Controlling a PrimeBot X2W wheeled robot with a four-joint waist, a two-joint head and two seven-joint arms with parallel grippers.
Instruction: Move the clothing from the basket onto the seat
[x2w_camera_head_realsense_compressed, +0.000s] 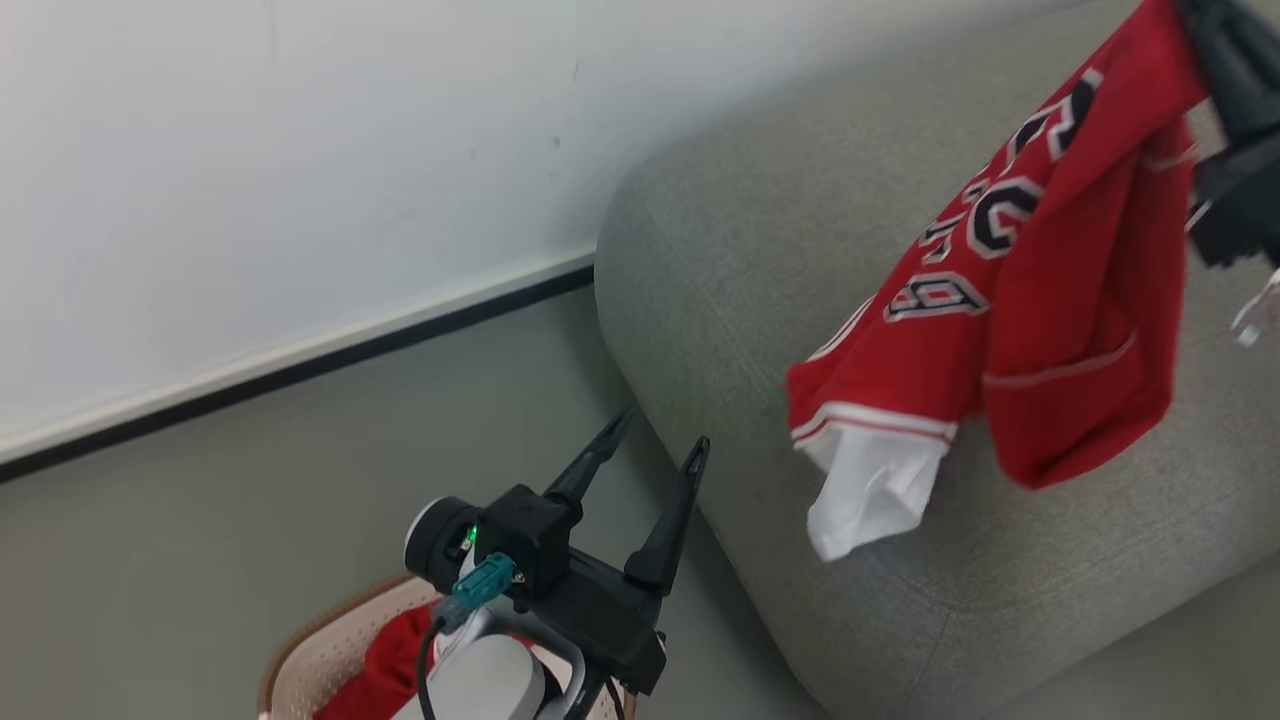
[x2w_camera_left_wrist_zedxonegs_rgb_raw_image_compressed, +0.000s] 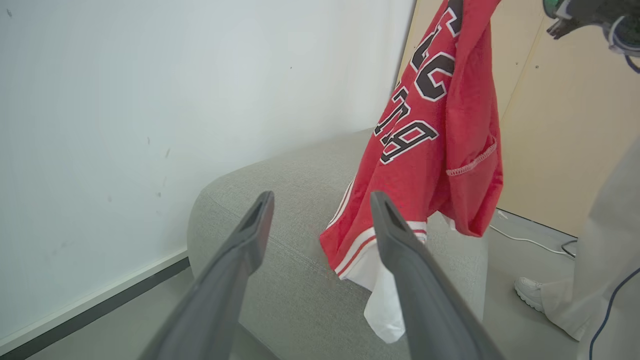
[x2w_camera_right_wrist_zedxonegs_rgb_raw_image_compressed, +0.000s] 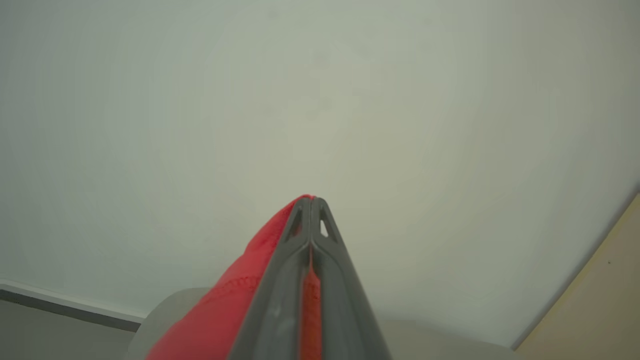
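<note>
The red jersey (x2w_camera_head_realsense_compressed: 1030, 300) hangs lengthwise, straight down from the right gripper (x2w_camera_right_wrist_zedxonegs_rgb_raw_image_compressed: 311, 200), whose fingers are pinched together on its top, raised high over the sofa seat (x2w_camera_head_realsense_compressed: 720, 250); its white hem seems just clear of it. The left gripper (x2w_camera_head_realsense_compressed: 662, 430), fingers spread, hovers above the basket (x2w_camera_head_realsense_compressed: 320, 640), where another red garment (x2w_camera_head_realsense_compressed: 385, 670) lies

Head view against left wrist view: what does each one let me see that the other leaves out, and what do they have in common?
Head view adds: the basket at the bottom edge, with a second red garment inside, partly behind the left arm. Left wrist view adds: a person's trouser leg and white shoe, a beige panel and a floor cable. Shared: the red jersey dangling above the grey seat, the white wall, and the left pincer with its two fingers open.
</note>
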